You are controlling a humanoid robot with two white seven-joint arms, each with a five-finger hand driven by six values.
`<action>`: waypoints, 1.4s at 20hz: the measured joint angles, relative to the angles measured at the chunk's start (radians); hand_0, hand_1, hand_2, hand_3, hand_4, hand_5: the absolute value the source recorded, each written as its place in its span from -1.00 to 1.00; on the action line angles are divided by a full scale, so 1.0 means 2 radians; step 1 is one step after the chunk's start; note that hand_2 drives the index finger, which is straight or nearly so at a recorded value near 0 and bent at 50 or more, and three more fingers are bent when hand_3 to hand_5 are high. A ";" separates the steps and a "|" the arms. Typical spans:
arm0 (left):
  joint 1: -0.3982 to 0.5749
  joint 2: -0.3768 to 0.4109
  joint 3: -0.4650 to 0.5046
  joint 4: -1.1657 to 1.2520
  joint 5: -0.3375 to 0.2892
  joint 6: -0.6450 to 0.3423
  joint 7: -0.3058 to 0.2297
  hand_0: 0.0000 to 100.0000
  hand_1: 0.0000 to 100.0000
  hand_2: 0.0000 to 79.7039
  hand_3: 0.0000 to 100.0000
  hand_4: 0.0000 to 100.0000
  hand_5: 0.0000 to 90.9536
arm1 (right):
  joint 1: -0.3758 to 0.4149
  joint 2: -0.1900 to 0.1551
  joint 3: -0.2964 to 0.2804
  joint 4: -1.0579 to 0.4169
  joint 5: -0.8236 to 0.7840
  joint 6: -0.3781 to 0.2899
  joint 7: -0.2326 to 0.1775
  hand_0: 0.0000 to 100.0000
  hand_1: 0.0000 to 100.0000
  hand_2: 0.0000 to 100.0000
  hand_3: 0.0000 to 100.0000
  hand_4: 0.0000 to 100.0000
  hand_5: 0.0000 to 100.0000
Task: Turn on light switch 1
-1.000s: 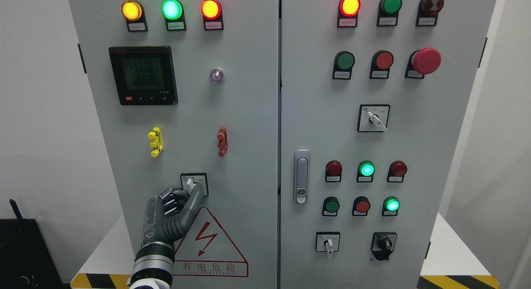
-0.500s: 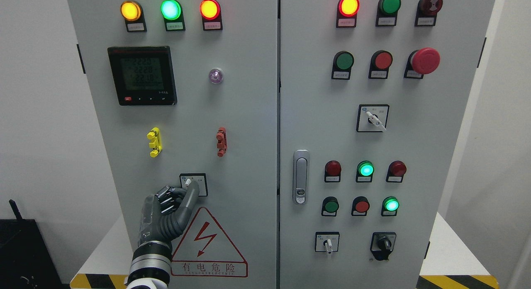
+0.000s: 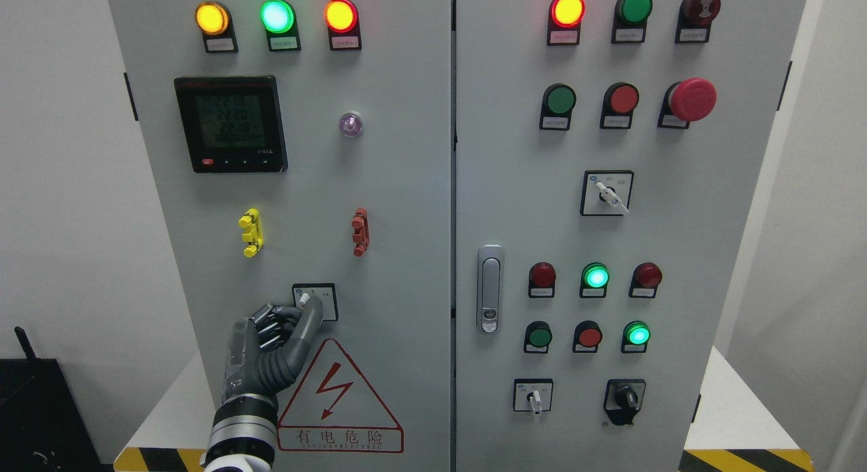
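Observation:
The task's switch is a small white lever knob on a black-framed plate, low on the left cabinet door. The knob leans slightly to the left. My left hand, dark grey with a silver wrist, comes up from the bottom edge and is closed at the knob. Its thumb lies along the knob's right side, and its curled fingers bunch at the lower left. The base of the knob is hidden behind the hand. The right arm does not show.
Above the switch are a yellow clip, a red clip, a digital meter and three lit lamps. A red warning triangle sits just right of the hand. The right door carries buttons, lamps, selector switches and a handle.
My left hand has shifted a little to the left along the panel. The white knob has tipped from nearly upright to leaning left.

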 measured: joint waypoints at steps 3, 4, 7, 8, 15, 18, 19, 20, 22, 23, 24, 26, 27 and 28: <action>0.000 0.000 0.001 0.001 0.000 -0.002 0.002 0.19 0.17 0.53 0.88 0.80 0.69 | 0.000 0.000 0.000 0.000 0.000 0.000 0.000 -1.00 -1.00 -1.00 -1.00 -1.00 -1.00; 0.000 0.000 0.001 0.001 0.000 -0.002 0.002 0.19 0.17 0.53 0.88 0.81 0.69 | 0.000 0.000 0.000 0.000 0.000 0.000 0.000 -1.00 -1.00 -1.00 -1.00 -1.00 -1.00; 0.001 0.000 0.002 0.001 0.001 0.000 -0.001 0.19 0.16 0.53 0.88 0.81 0.69 | 0.000 0.000 0.000 0.000 0.000 0.000 0.000 -1.00 -1.00 -1.00 -1.00 -1.00 -1.00; 0.001 0.000 0.001 0.001 0.001 0.000 -0.001 0.20 0.16 0.53 0.88 0.81 0.69 | 0.000 0.000 0.000 0.000 0.000 0.000 0.000 -1.00 -1.00 -1.00 -1.00 -1.00 -1.00; 0.001 0.000 -0.006 0.003 0.002 0.004 -0.001 0.17 0.13 0.55 0.89 0.81 0.70 | 0.000 0.000 0.000 0.000 0.000 0.000 0.000 -1.00 -1.00 -1.00 -1.00 -1.00 -1.00; 0.001 0.000 -0.007 0.003 0.002 0.005 -0.002 0.14 0.12 0.55 0.89 0.81 0.70 | 0.000 0.000 0.000 0.000 0.000 0.000 0.000 -1.00 -1.00 -1.00 -1.00 -1.00 -1.00; 0.001 0.000 -0.008 0.003 0.002 0.005 -0.002 0.14 0.11 0.55 0.89 0.81 0.70 | 0.000 0.000 0.000 0.000 0.000 0.000 0.000 -1.00 -1.00 -1.00 -1.00 -1.00 -1.00; 0.001 0.000 -0.009 0.003 0.002 0.005 -0.002 0.13 0.11 0.55 0.89 0.81 0.70 | 0.000 0.000 0.000 0.000 0.000 0.000 0.000 -1.00 -1.00 -1.00 -1.00 -1.00 -1.00; 0.001 0.000 -0.009 0.003 0.002 0.005 -0.002 0.12 0.10 0.56 0.89 0.81 0.70 | 0.000 0.000 0.000 0.000 0.000 0.000 0.000 -1.00 -1.00 -1.00 -1.00 -1.00 -1.00; 0.001 0.000 -0.010 0.003 0.002 0.005 -0.002 0.11 0.10 0.56 0.89 0.81 0.70 | 0.000 0.000 0.000 0.000 0.000 0.000 0.000 -1.00 -1.00 -1.00 -1.00 -1.00 -1.00; 0.001 0.000 -0.010 0.003 0.002 0.005 -0.002 0.10 0.09 0.56 0.89 0.81 0.69 | 0.000 0.000 0.000 0.000 0.000 0.000 0.000 -1.00 -1.00 -1.00 -1.00 -1.00 -1.00; 0.001 0.000 -0.011 0.003 0.002 0.005 -0.002 0.10 0.09 0.56 0.89 0.81 0.70 | 0.000 0.000 0.000 0.000 0.000 0.000 0.000 -1.00 -1.00 -1.00 -1.00 -1.00 -1.00; 0.001 0.000 -0.011 0.003 0.002 0.005 -0.002 0.09 0.08 0.56 0.89 0.81 0.70 | 0.000 0.000 0.000 0.000 0.000 0.000 0.000 -1.00 -1.00 -1.00 -1.00 -1.00 -1.00; 0.001 0.000 -0.011 0.003 0.002 0.005 -0.002 0.08 0.08 0.56 0.89 0.81 0.70 | 0.000 0.000 0.000 0.000 0.000 0.000 0.000 -1.00 -1.00 -1.00 -1.00 -1.00 -1.00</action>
